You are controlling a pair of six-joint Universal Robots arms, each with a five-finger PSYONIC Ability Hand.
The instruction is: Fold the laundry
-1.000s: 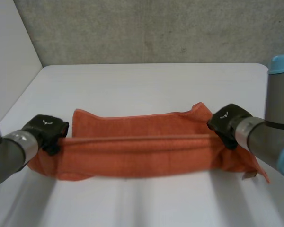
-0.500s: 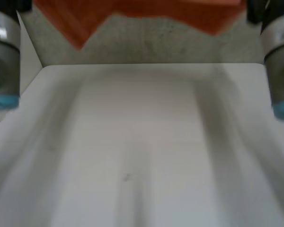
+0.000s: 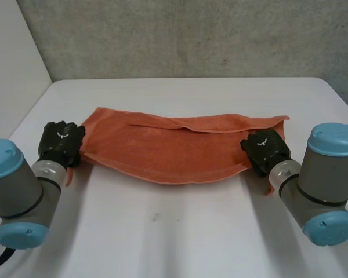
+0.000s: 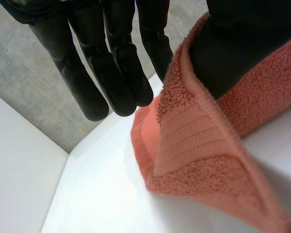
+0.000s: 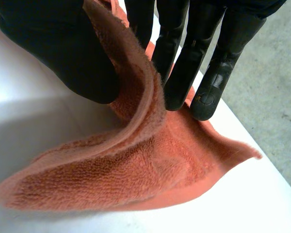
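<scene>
Towel point(image 3: 162, 147) ends pinched by left hand point(image 3: 61, 142), right hand point(image 3: 265, 150).

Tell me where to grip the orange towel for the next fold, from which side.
The short ends, each from its outer side: the orange towel lies as a long flat band, with left hand and right hand pinching those ends.

A white table point(image 3: 185, 231) stands against a grey concrete wall point(image 3: 191, 35), a white panel point(image 3: 11, 69) alongside.
</scene>
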